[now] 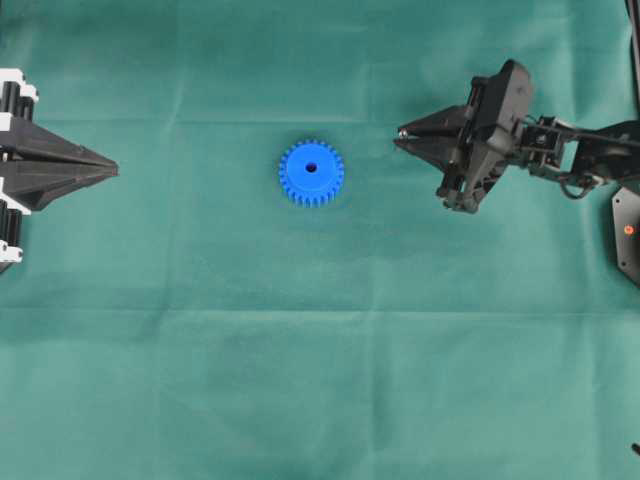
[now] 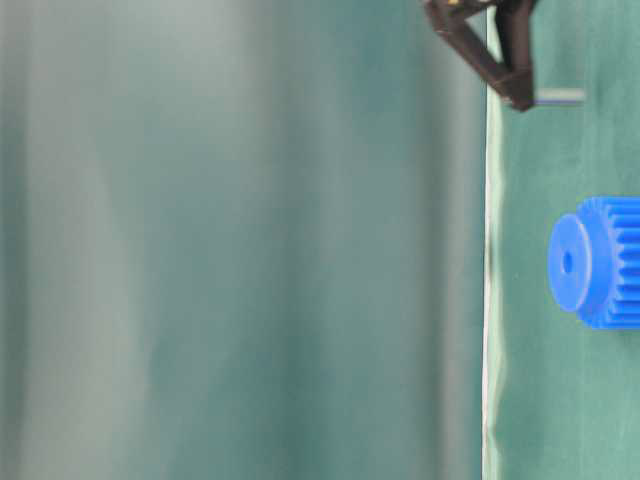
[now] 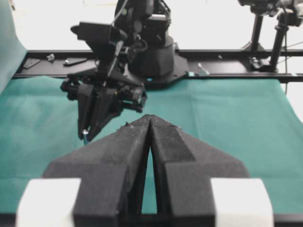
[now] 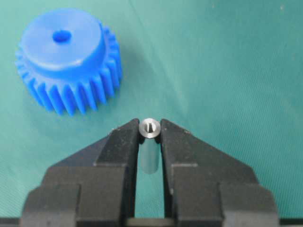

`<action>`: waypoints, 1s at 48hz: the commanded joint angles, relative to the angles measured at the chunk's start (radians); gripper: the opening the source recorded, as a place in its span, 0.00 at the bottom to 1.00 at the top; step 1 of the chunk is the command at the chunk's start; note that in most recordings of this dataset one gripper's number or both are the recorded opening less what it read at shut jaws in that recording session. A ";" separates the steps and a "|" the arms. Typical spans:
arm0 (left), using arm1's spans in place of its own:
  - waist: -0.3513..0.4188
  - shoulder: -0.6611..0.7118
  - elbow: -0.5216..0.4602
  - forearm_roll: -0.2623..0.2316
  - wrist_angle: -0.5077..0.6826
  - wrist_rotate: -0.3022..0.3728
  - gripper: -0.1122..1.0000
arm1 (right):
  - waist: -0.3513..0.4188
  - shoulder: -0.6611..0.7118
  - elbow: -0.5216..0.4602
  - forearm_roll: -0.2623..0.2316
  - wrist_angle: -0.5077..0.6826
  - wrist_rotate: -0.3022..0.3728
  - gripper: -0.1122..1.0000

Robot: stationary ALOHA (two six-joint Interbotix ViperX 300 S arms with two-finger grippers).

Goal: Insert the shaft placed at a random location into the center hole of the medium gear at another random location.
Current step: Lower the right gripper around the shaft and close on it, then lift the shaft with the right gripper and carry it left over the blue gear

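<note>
The blue medium gear (image 1: 311, 172) lies flat on the green cloth, its center hole (image 1: 311, 167) facing up and empty. My right gripper (image 1: 401, 136) hovers to the gear's right, shut on the shaft (image 4: 150, 126), a small silvery pin held upright between the fingertips. In the right wrist view the gear (image 4: 66, 61) sits ahead and to the left of the right gripper (image 4: 150, 130), apart from it. From table level the shaft (image 2: 560, 97) sticks out below the right gripper's fingertips (image 2: 520, 92), off to the side of the gear (image 2: 600, 262). My left gripper (image 1: 112, 168) rests shut at the left edge, holding nothing.
Green cloth (image 1: 320, 380) covers the whole table, with light creases. The right arm's base and a black rail (image 3: 227, 71) stand along the far edge in the left wrist view. A black plate (image 1: 627, 230) sits at the right border.
</note>
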 commanded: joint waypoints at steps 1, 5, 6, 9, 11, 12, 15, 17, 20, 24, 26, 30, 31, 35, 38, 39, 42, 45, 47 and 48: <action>0.000 0.008 -0.020 0.002 -0.005 -0.002 0.10 | -0.003 -0.078 -0.020 -0.002 0.063 -0.012 0.22; 0.002 0.008 -0.020 0.002 -0.005 -0.002 0.10 | -0.003 -0.117 -0.021 -0.002 0.101 -0.012 0.22; 0.000 0.008 -0.020 0.002 -0.005 -0.002 0.10 | -0.003 -0.124 -0.021 0.000 0.107 -0.012 0.22; 0.000 0.008 -0.020 0.002 -0.005 -0.002 0.10 | -0.003 -0.146 -0.021 -0.002 0.118 -0.014 0.22; 0.000 0.008 -0.020 0.002 -0.005 -0.002 0.10 | -0.003 -0.152 -0.021 -0.002 0.120 -0.014 0.22; 0.000 0.008 -0.020 0.002 -0.005 -0.002 0.10 | -0.003 -0.152 -0.021 0.000 0.120 -0.014 0.22; 0.002 0.008 -0.020 0.002 -0.005 -0.002 0.10 | -0.003 -0.150 -0.023 -0.002 0.124 -0.015 0.22; 0.000 0.008 -0.020 0.002 -0.005 -0.002 0.10 | -0.003 -0.147 -0.025 -0.002 0.124 -0.015 0.22; 0.002 0.008 -0.020 0.002 -0.005 -0.002 0.10 | -0.003 -0.147 -0.026 -0.002 0.124 -0.015 0.22; 0.002 0.008 -0.020 0.002 -0.005 -0.002 0.10 | -0.003 -0.147 -0.026 -0.002 0.126 -0.015 0.22; 0.002 0.008 -0.020 0.002 -0.005 -0.002 0.10 | -0.003 -0.146 -0.028 -0.002 0.126 -0.015 0.22; 0.002 0.008 -0.020 0.002 -0.005 -0.002 0.10 | -0.003 -0.143 -0.031 -0.002 0.124 -0.014 0.22; 0.002 0.008 -0.020 0.002 -0.005 -0.002 0.10 | -0.003 -0.143 -0.032 -0.002 0.124 -0.014 0.22; 0.002 0.008 -0.020 0.002 -0.005 -0.002 0.10 | -0.002 -0.132 -0.044 -0.002 0.124 -0.012 0.22; 0.002 0.008 -0.020 0.002 -0.005 -0.002 0.10 | 0.003 -0.121 -0.057 -0.002 0.124 -0.012 0.22; 0.002 0.009 -0.021 0.002 -0.005 -0.002 0.10 | 0.005 -0.117 -0.063 -0.002 0.124 -0.012 0.22; 0.002 0.008 -0.020 0.002 -0.005 -0.002 0.10 | 0.011 -0.101 -0.081 -0.002 0.126 -0.012 0.22; 0.002 0.008 -0.020 0.002 -0.005 -0.002 0.10 | 0.021 -0.081 -0.110 -0.002 0.129 -0.012 0.22; 0.002 0.008 -0.020 0.002 -0.005 -0.002 0.10 | 0.029 -0.069 -0.127 0.000 0.133 -0.012 0.22; 0.000 0.009 -0.020 0.002 -0.005 -0.002 0.10 | 0.032 -0.063 -0.137 -0.002 0.138 -0.012 0.22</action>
